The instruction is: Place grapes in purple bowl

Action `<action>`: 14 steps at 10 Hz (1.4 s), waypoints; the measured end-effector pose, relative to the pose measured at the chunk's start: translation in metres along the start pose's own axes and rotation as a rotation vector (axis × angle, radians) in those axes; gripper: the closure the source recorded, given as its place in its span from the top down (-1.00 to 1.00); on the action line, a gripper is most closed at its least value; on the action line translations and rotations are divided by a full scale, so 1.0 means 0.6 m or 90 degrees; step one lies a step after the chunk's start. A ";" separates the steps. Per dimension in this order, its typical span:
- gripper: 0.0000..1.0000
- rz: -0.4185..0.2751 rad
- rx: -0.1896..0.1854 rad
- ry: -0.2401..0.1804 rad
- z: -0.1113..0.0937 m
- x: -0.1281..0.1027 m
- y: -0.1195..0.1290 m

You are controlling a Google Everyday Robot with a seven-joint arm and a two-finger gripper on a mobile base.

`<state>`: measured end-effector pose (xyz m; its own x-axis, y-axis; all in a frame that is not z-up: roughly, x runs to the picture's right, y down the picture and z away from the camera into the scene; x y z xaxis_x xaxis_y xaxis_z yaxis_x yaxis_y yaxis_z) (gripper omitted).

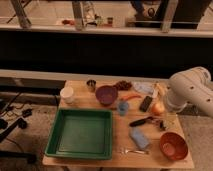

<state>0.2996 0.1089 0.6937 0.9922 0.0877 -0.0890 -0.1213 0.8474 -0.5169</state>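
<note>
Dark reddish-purple grape cluster (122,85) lies on wooden table (90,162) near back edge, just right of and behind round dull-purple bowl (106,95), not inside it. White robot arm (190,92) at table's right side. Gripper (162,125) raised near round yellow-orange fruit (158,108); grip state: cannot tell.

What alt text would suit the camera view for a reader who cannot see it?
Grapes lie beside a purple bowl on a wooden table with a green tray. The robot's arm enters from the right, its gripper raised near the table's right edge.
</note>
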 end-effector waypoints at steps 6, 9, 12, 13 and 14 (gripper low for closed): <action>0.60 0.001 -0.002 0.010 0.008 0.001 -0.017; 0.60 -0.007 0.004 0.027 0.017 -0.004 -0.052; 0.60 -0.024 0.011 0.026 0.036 -0.023 -0.100; 0.60 -0.030 0.012 0.017 0.045 -0.025 -0.116; 0.60 -0.040 0.022 0.001 0.057 -0.033 -0.135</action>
<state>0.2910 0.0562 0.7663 0.9977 0.0333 -0.0593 -0.0582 0.8687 -0.4919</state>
